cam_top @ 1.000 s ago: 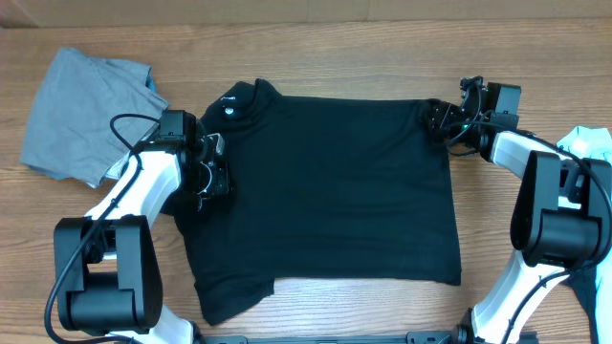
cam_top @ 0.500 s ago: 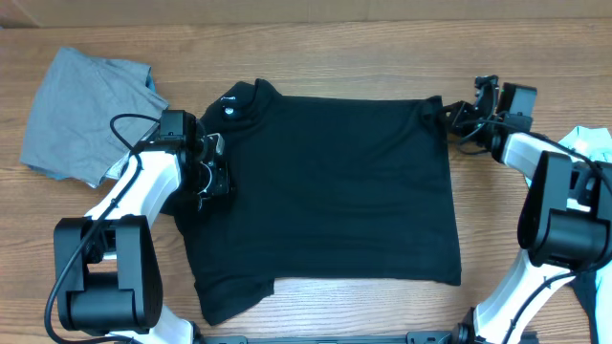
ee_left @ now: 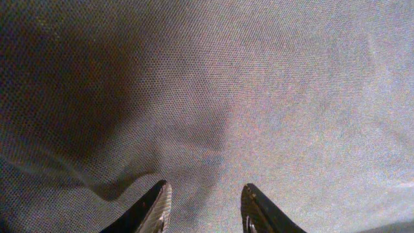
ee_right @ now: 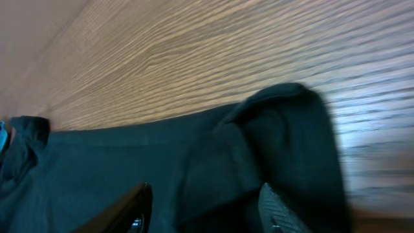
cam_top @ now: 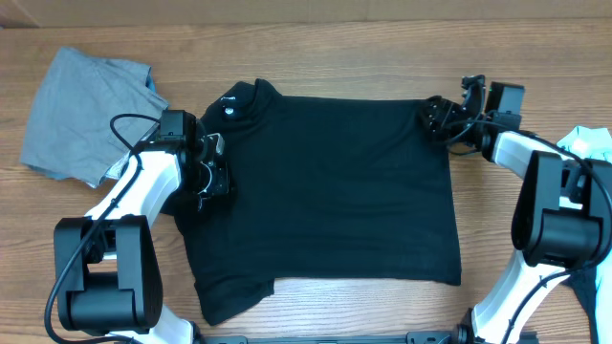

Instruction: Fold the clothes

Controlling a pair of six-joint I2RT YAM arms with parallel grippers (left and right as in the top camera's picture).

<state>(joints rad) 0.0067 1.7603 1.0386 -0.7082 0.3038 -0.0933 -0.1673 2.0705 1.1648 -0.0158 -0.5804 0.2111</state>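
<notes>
The black short-sleeved shirt (cam_top: 325,182) of the clothes lies spread flat mid-table, collar to the upper left. My left gripper (cam_top: 212,177) rests on its left sleeve area. In the left wrist view that gripper (ee_left: 207,186) is open, its fingertips apart on flat black cloth (ee_left: 259,97). My right gripper (cam_top: 440,119) is at the shirt's upper right corner. In the right wrist view it (ee_right: 204,188) is open, straddling the bunched corner fold (ee_right: 284,129) without pinching it.
A grey garment (cam_top: 81,110) lies crumpled at the upper left, with a light-blue edge (cam_top: 153,88) beside it. Another light-blue cloth (cam_top: 588,141) shows at the right edge behind the right arm. Bare wooden table (cam_top: 382,48) runs along the far side.
The right gripper drew out to the right with the shirt corner, then came back over it, and its jaws have opened. The left arm has not moved.
</notes>
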